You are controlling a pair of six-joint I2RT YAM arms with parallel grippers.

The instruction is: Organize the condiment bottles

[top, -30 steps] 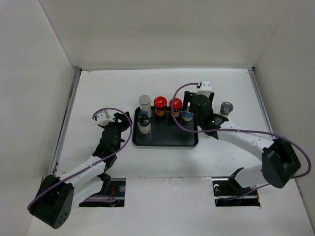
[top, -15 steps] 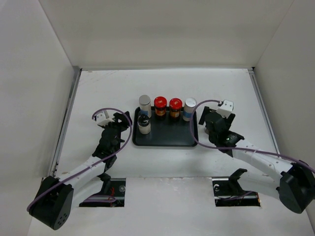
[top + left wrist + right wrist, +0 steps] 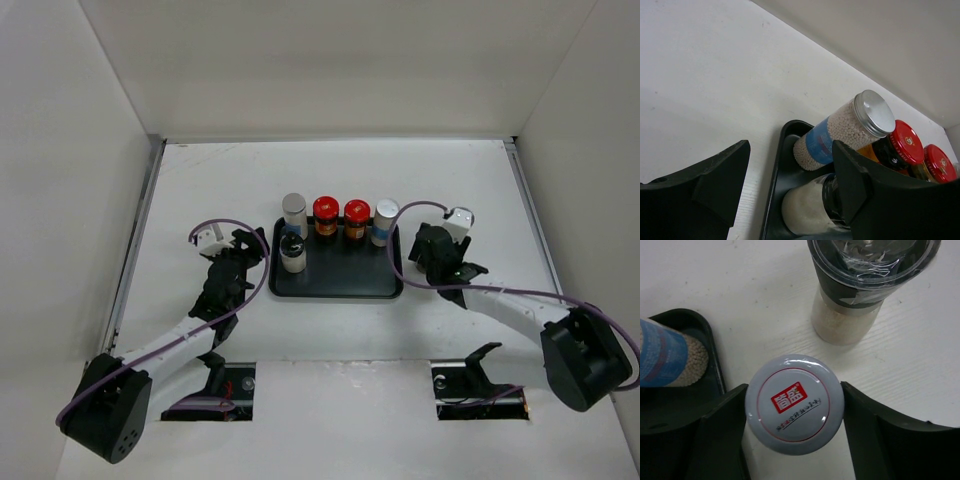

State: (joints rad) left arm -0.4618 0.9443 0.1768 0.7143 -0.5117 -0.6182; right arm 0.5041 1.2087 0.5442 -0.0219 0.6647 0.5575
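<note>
Our right gripper [image 3: 794, 390] is clamped on the white-capped jar [image 3: 794, 402], upright beside the clear-topped grinder [image 3: 855, 305], just right of the black tray [image 3: 340, 287]; our left gripper [image 3: 790, 150] gapes empty at the tray's left edge; inside stand a silver-capped jar [image 3: 840, 132], red-capped jars [image 3: 900, 145], a blue-labelled bottle [image 3: 384, 222], a black-capped jar [image 3: 807, 207]

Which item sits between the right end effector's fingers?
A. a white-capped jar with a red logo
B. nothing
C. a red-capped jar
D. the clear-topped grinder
A: the right wrist view shows the white-capped jar standing between the fingers of the right end effector.
</note>
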